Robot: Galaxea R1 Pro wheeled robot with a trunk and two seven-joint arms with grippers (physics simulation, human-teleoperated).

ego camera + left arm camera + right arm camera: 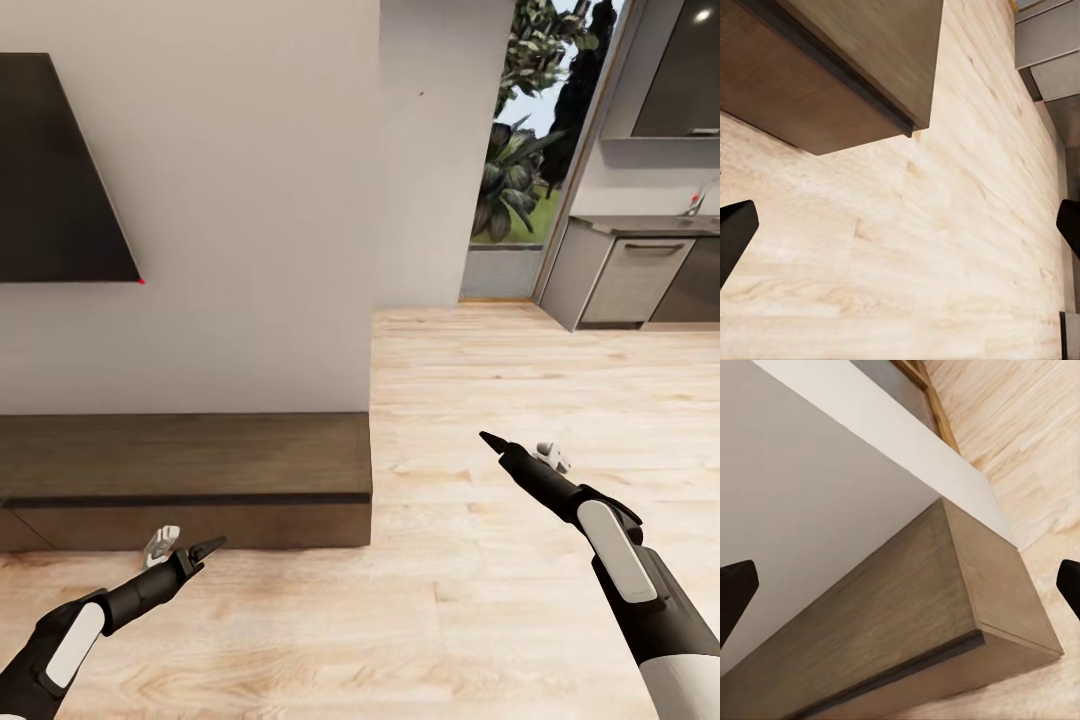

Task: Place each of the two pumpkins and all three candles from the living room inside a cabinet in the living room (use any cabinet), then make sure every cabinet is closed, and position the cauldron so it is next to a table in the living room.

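**Cabinet ahead, both claws empty**

Cabinet (185, 480), long, low and dark brown, sits against the white wall (230, 200) at the left of the head view, its front flush and shut, its right end meeting the pale wood floor (480, 620). A dark screen (55, 170) hangs on the wall above it.

The left claw (185, 550) hovers over the floor just in front of the cabinet's face; in the left wrist view its fingertips (735, 232) stand wide apart with nothing between them, the cabinet's corner (832, 82) beyond.

The right claw (520, 452) is raised over bare floor, well right of the cabinet. Its fingertips (735, 592) are likewise spread and empty, aimed at the cabinet's end (997, 585).

Far right, grey kitchen units (630, 275) stand beside a glass door (520, 140) with plants behind.
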